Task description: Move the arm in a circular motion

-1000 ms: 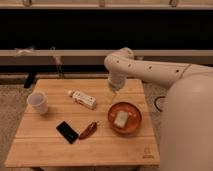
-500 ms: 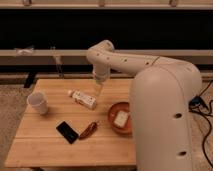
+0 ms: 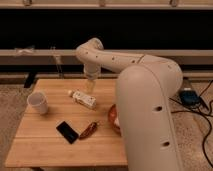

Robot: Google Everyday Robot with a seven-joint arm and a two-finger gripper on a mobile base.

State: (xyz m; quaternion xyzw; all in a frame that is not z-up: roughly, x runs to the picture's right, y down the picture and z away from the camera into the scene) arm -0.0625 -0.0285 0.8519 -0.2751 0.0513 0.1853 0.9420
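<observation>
arm (image 3: 145, 100) swung further left, pincer (image 3: 90, 86) above bottle (image 3: 84, 98), label unreadable

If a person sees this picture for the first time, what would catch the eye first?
First the big cream-white arm, which fills the right side and hides most of an orange bowl. Its gripper hangs above the bottle lying at the middle back of the wooden table. A white cup stands at the left.
</observation>
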